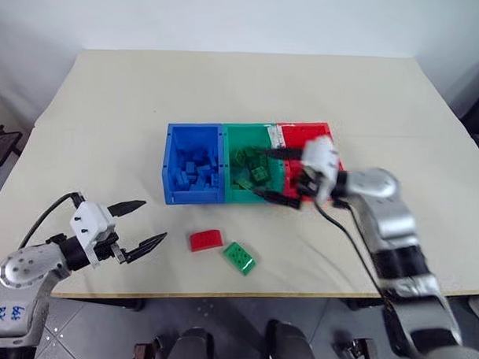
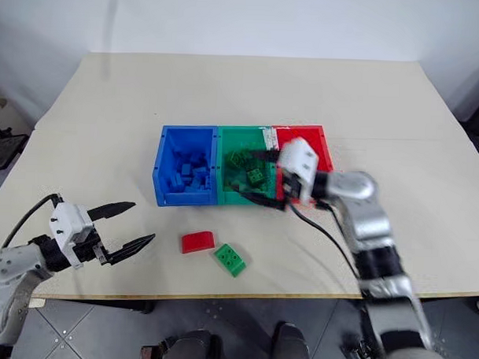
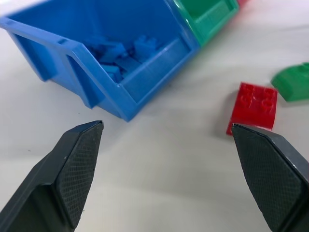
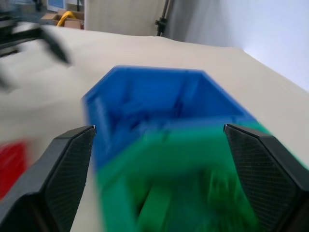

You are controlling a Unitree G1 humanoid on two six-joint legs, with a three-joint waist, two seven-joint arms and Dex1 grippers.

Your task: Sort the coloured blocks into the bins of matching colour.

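Note:
Three joined bins stand mid-table: blue (image 1: 193, 196), green (image 1: 247, 129) and red (image 1: 304, 127). Several blue blocks (image 1: 194, 172) lie in the blue bin and several green blocks (image 1: 254, 170) in the green one. A red block (image 1: 205, 240) and a green block (image 1: 239, 258) lie on the table in front of the bins. My right gripper (image 1: 269, 173) hangs open over the green bin (image 4: 183, 179), pointing toward the blue bin (image 4: 159, 96), with nothing between its fingers. My left gripper (image 1: 154, 220) is open and empty, low over the table left of the red block (image 3: 253, 105).
The beige table (image 1: 227, 84) stretches bare behind and to both sides of the bins. Its front edge runs just below the two loose blocks. The right arm's cable (image 1: 344, 238) hangs over the table in front of the red bin.

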